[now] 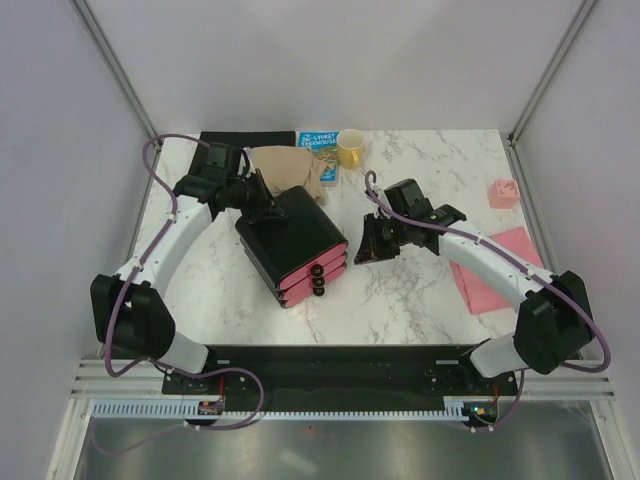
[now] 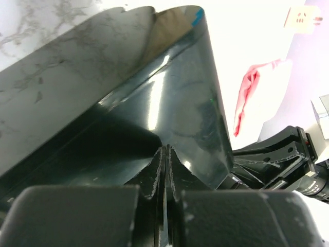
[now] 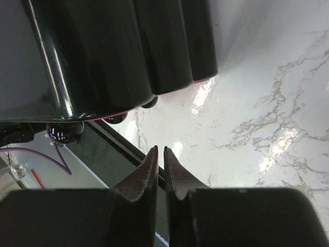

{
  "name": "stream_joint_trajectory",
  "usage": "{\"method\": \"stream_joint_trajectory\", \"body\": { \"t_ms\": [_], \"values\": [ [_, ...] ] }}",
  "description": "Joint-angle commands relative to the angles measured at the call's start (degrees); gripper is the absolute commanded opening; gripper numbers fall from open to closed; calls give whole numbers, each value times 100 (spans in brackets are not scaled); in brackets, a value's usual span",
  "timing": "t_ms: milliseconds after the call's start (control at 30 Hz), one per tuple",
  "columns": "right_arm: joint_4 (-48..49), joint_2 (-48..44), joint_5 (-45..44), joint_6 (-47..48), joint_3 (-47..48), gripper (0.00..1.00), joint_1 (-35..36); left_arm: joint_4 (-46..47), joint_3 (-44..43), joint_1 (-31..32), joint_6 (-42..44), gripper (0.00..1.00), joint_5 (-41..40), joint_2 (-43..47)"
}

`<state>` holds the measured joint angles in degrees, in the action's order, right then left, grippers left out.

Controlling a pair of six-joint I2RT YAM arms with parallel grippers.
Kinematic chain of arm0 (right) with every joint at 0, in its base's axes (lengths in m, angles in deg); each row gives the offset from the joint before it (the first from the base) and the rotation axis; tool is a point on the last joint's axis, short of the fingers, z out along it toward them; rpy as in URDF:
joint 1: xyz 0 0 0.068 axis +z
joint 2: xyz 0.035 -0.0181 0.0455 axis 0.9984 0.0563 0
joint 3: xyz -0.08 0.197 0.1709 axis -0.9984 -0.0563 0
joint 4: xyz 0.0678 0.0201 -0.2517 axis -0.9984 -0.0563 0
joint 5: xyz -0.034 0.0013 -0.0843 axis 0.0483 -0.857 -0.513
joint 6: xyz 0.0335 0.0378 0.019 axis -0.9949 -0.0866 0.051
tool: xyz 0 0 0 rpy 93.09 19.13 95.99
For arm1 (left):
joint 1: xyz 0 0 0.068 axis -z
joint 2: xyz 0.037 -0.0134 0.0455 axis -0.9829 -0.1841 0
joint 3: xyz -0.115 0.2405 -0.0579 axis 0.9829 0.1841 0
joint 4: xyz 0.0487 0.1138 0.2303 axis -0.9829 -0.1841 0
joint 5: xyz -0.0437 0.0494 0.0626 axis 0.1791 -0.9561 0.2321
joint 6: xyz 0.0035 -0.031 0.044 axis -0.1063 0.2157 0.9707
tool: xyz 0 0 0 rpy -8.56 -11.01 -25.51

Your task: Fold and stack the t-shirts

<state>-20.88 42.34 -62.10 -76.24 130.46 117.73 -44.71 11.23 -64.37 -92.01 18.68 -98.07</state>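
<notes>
My left gripper (image 1: 263,203), fingers together, at the drawer box (image 1: 300,240) — tan t-shirt (image 1: 290,166) bunched just behind it. Right gripper (image 1: 366,248) also closed; pink t-shirt (image 1: 517,243) flat to its right, i.e. nearer that gripper.

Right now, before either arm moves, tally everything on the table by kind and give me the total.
T-shirts: 2 (tan t-shirt, pink t-shirt)
Pink-and-black drawer box: 1
Yellow mug: 1
Blue book: 1
Small pink block: 1
Black mat: 1
Total: 7
</notes>
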Motion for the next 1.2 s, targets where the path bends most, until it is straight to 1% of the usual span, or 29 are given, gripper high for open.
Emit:
{"method": "stream_joint_trajectory", "body": {
  "t_ms": [0, 33, 133, 233, 400, 467, 600, 667, 700, 733, 800, 833, 933, 1000, 1167],
  "values": [
    [607, 211, 240, -186, 98, 8, 199, -181, -40, 158, 248, 2, -165, -213],
    [668, 360, 275, -195, 151, 5, 252, -207, 4, 202, 248, 2, -191, -231],
    [843, 624, 276, -274, 335, 0, 472, -260, 127, 229, 266, 2, -279, -143],
    [1037, 896, 328, -318, 449, 0, 639, -330, 206, 229, 275, 2, -385, -21],
    [1081, 1528, 372, -143, 994, 0, 780, -506, 312, 229, 284, 2, -613, 164],
    [1082, 1749, 390, -38, 1363, 0, 797, -594, 365, 229, 275, 2, -736, 252],
    [1064, 2529, 574, 16, 2127, 0, 824, -866, 330, 203, 248, 2, -1035, 296],
    [1055, 2821, 636, 77, 2663, 0, 868, -963, 338, 185, 248, 2, -1149, 314],
    [1012, 3127, 662, 103, 2865, 0, 885, -1007, 339, 167, 240, 2, -1193, 314],
    [976, 3286, 697, 112, 3285, 0, 903, -1034, 330, 150, 240, 2, -1289, 314],
    [819, 3751, 811, 121, 3735, 0, 955, -1130, 321, 71, 222, 2, -1369, 314],
    [783, 3893, 838, 121, 4155, 0, 973, -1157, 330, 36, 213, 2, -1439, 314],
    [721, 4298, 882, 43, 4702, 0, 1114, -1323, 365, -236, 117, 2, -1510, 349],
    [721, 4491, 899, 7, 4861, 0, 1237, -1394, 391, -455, 46, 2, -1562, 375],
    [748, 4939, 838, -107, 5274, 0, 1509, -1438, 339, -694, -15, 2, -1729, 481]
  ]
}}
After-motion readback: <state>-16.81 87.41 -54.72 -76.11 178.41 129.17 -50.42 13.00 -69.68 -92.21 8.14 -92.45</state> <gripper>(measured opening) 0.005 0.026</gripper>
